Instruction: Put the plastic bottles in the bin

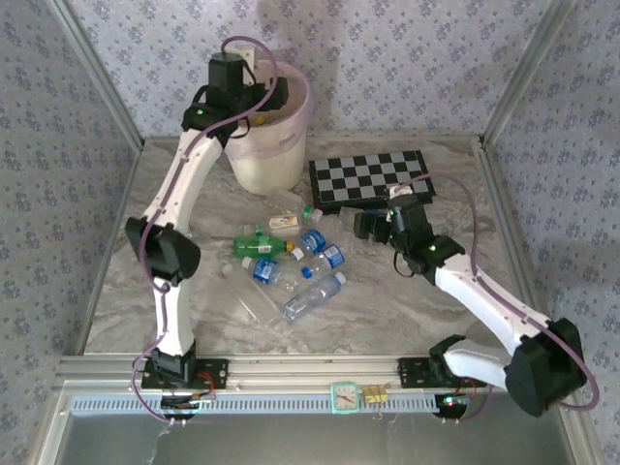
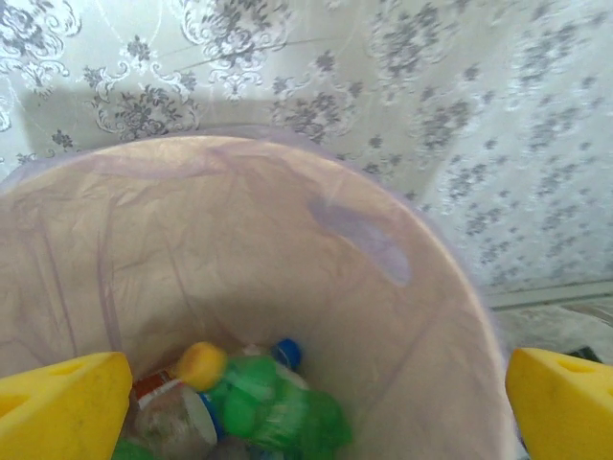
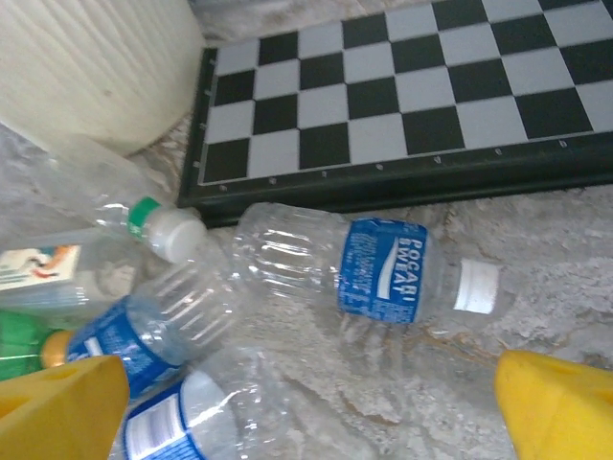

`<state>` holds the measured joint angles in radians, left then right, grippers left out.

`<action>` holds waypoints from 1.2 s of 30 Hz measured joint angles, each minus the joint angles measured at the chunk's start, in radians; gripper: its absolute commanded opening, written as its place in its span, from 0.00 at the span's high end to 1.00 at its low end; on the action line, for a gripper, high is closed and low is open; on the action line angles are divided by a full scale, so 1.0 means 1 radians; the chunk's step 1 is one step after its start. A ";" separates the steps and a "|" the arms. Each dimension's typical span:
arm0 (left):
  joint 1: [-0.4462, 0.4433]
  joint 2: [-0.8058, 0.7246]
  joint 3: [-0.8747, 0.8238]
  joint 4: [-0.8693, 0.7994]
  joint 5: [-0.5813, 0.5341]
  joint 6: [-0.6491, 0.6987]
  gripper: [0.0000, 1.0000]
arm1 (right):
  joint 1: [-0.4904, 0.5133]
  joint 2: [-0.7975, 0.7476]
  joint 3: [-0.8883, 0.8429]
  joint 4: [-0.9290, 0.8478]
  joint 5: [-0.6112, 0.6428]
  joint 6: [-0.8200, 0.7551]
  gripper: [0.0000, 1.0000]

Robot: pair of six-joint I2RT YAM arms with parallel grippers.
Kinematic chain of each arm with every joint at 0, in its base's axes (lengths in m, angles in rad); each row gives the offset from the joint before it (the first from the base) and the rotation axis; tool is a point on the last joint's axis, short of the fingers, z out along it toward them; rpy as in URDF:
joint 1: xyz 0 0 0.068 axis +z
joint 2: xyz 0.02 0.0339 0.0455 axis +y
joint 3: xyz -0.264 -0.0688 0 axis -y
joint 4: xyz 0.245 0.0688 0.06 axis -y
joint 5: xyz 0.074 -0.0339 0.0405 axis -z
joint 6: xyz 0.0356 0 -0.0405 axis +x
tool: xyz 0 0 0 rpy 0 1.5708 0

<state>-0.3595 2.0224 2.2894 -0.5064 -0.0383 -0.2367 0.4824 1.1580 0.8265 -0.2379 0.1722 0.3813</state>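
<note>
My left gripper (image 2: pixel 311 412) hangs open over the bin (image 2: pixel 383 316), nothing between its yellow fingertips (image 2: pixel 57 407). Down inside the lined bin (image 1: pixel 266 165) lie a green bottle (image 2: pixel 278 407) with a yellow cap and other bottles. Several plastic bottles (image 1: pixel 291 262) lie in a heap on the table's middle. My right gripper (image 1: pixel 363 225) hovers open at the heap's right edge. Below its fingertips (image 3: pixel 560 407) lies a clear bottle with a blue label (image 3: pixel 378 268) and white cap, on its side.
A black-and-white chessboard (image 1: pixel 373 179) lies right of the bin, just behind the labelled bottle (image 3: pixel 402 86). A clear bottle with a cream-and-orange label (image 1: pixel 284 223) sits among the other bottles. Wallpapered walls close in the back and both sides.
</note>
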 measured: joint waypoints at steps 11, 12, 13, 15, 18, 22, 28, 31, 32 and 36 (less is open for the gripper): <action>-0.023 -0.603 -0.885 0.386 -0.044 -0.150 0.00 | -0.124 0.266 0.172 -0.077 -0.116 -0.107 0.00; -0.022 -0.645 -0.966 0.411 -0.051 -0.178 0.00 | -0.134 0.292 0.191 -0.080 -0.141 -0.128 0.00; -0.022 -0.677 -1.030 0.426 -0.057 -0.204 0.00 | -0.141 0.312 0.206 -0.082 -0.161 -0.142 0.00; -0.022 -0.756 -1.190 0.464 -0.073 -0.278 0.00 | -0.156 0.368 0.253 -0.087 -0.208 -0.177 0.00; -0.022 -0.841 -1.374 0.488 -0.087 -0.385 0.00 | -0.172 0.454 0.332 -0.098 -0.259 -0.227 0.00; -0.032 -0.905 -1.531 0.482 -0.086 -0.511 0.00 | -0.182 0.559 0.422 -0.113 -0.319 -0.282 0.00; -0.133 -0.926 -1.656 0.504 -0.090 -0.645 0.00 | -0.183 0.652 0.450 -0.134 -0.388 -0.320 0.00; -0.165 -0.896 -1.664 0.518 -0.090 -0.675 0.00 | -0.184 0.672 0.450 -0.141 -0.389 -0.329 0.00; -0.167 -0.880 -1.662 0.529 -0.090 -0.682 0.00 | -0.184 0.675 0.450 -0.143 -0.389 -0.331 0.00; -0.171 -0.800 -1.615 0.542 -0.090 -0.682 0.00 | -0.183 0.673 0.442 -0.145 -0.389 -0.338 0.00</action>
<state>-0.5304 1.2221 0.6743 0.0353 -0.1280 -0.9184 0.2989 1.8305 1.2686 -0.3832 -0.2173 0.0433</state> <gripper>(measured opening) 0.998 0.998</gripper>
